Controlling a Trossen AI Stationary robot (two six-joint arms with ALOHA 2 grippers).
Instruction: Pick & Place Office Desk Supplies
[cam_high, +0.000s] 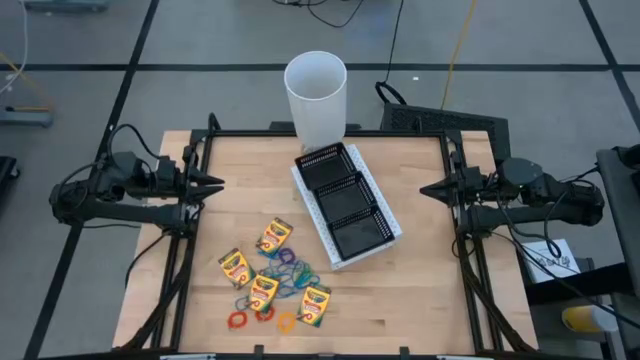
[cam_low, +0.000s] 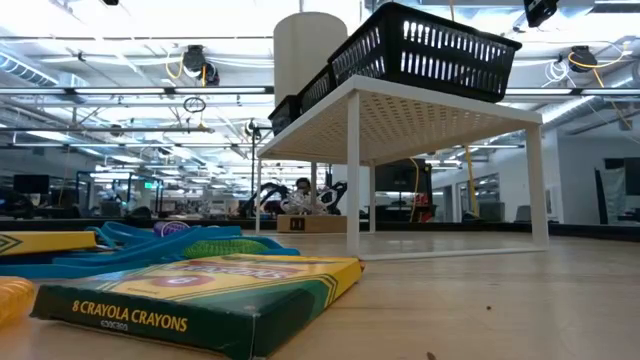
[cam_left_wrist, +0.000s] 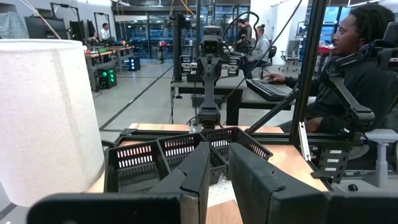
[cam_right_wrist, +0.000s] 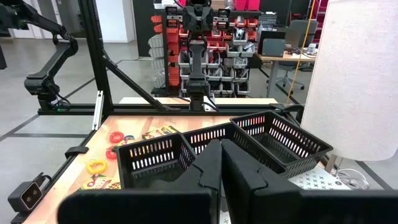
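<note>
High view, table centre taken as the clock's hub. Item one: four crayon boxes (cam_high: 272, 272) clustered at about 7 o'clock, with rubber-band loops (cam_high: 290, 270) tangled among them and a few red and orange loops at the cluster's near edge. The boxes' long axes lie at differing angles; none is squared to either arm. Item two: left gripper (cam_high: 208, 184), parked at the table's 9 o'clock edge, fingers a narrow gap apart and grasping nothing. The cluster lies toward 5 o'clock from it. Item three: right gripper (cam_high: 432, 189), parked at the 3 o'clock edge, fingers pressed together and empty. Judged nearer to the supplies: the left arm (its path to them crosses bare wood). Item four: black mesh tray (cam_high: 343, 200) on a white stand (cam_high: 352, 255), running from 12 toward 4 o'clock, between the right gripper and the cluster, so a likely obstruction for that arm. Item five: white cup (cam_high: 317, 98), at 12 o'clock, beside the tray's far end.
</note>
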